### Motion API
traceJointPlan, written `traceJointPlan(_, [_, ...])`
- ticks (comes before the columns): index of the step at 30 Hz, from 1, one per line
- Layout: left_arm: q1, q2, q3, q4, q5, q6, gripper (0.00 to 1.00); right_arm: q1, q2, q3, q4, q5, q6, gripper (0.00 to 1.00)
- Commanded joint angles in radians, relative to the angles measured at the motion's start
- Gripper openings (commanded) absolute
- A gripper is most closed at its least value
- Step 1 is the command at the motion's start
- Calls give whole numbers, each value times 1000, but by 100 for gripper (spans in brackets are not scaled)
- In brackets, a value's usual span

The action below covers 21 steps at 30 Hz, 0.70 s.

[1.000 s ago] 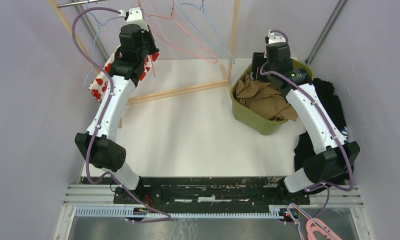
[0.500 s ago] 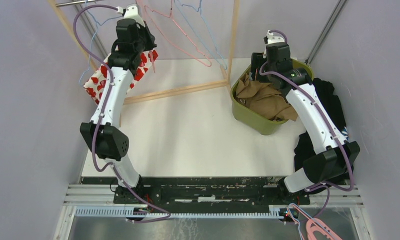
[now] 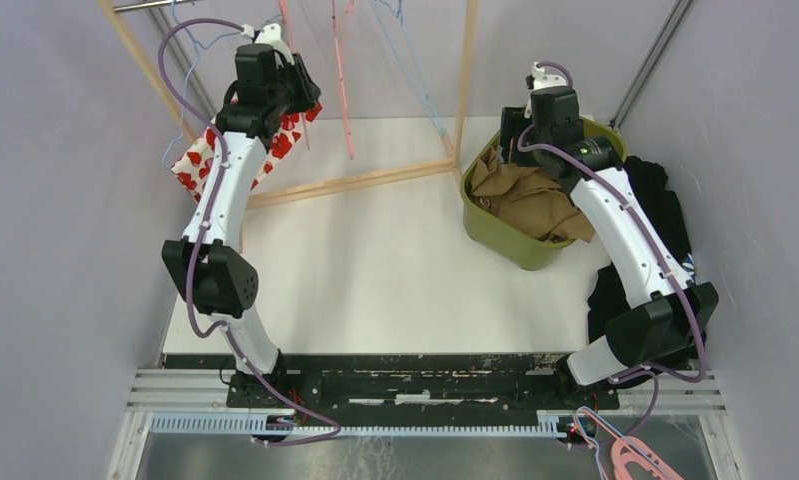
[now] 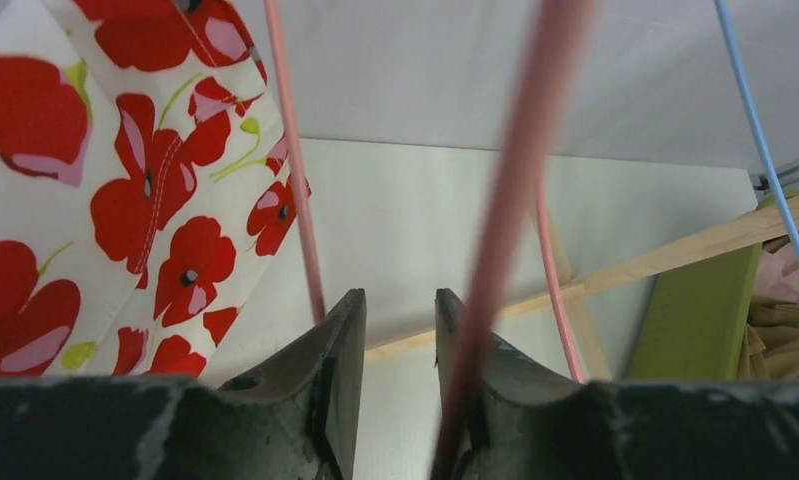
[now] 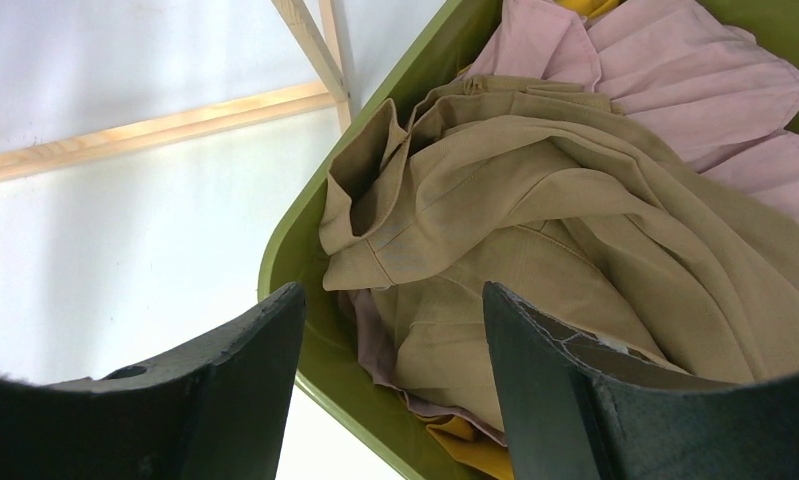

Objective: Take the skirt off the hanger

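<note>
While the left gripper [image 4: 400,300] holds its fingers slightly apart and empty, a pink hanger [image 4: 298,180] wire passes close by and the poppy-print skirt [image 4: 95,200] hangs just left of them. The right wrist view shows the right gripper [image 5: 390,295] spread wide above tan clothes [image 5: 535,200] in the green bin [image 5: 315,345].

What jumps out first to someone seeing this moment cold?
The red-poppy skirt at the far left, beside the left end effector, whose jaws stand slightly apart with nothing between them. Next, the green bin at the right, heaped with tan cloth, with the right end effector open above it.
</note>
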Motion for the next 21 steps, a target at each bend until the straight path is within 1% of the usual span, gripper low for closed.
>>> traceJointPlan(1, [8,-83,-9,-22,-12,39,45,5,-41,-10,42,-15,1,71])
traceJointPlan(5, [7,-134,-13,-23,-34,76,58,5,-49,-19,45,-23,2,71])
traceJointPlan(7, [8,-171,-28,-19,-41,95,60,5,-55,-26,47,-29,4,71])
traceJointPlan(11, [8,-262,-91,-4,-46,126,69,10,-70,-46,51,-40,4,71])
traceJointPlan(16, [7,-391,-226,20,-52,166,74,19,-85,-72,55,-40,-2,71])
traceJointPlan(21, [8,-527,-372,64,-6,219,76,26,-91,-73,56,-41,-14,72])
